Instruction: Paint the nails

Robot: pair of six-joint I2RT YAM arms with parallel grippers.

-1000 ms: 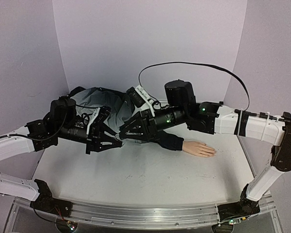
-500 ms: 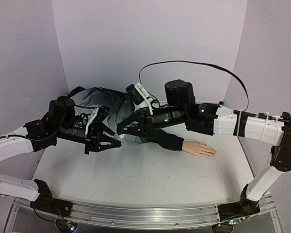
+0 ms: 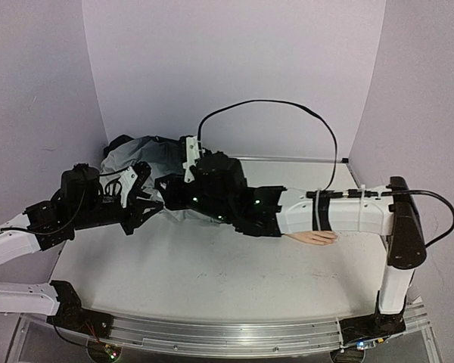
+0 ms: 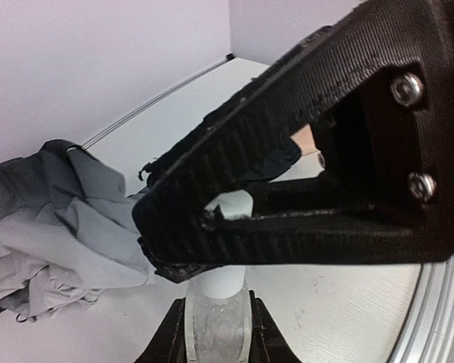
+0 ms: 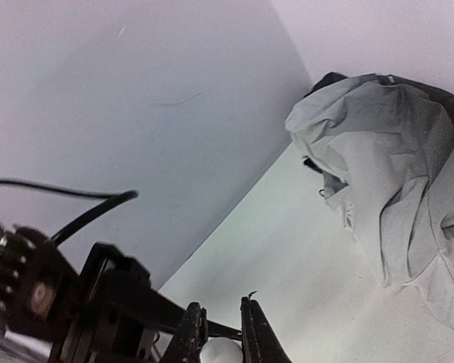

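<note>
The left tool [image 4: 216, 316] pinches the clear bottle [image 4: 221, 339], and the right tool [image 5: 221, 325] is pressed shut on its white cap [image 4: 231, 206] just past the left tips. The nails [image 3: 331, 238] lie well to the right of the right tool, on the hand [image 3: 312, 239] half hidden under that arm [image 3: 340, 215]. I'd worry that a crooked pull on the cap drags the bottle out of the left grip and spills polish toward the jacket [image 4: 60, 219] beside both tools.
</note>
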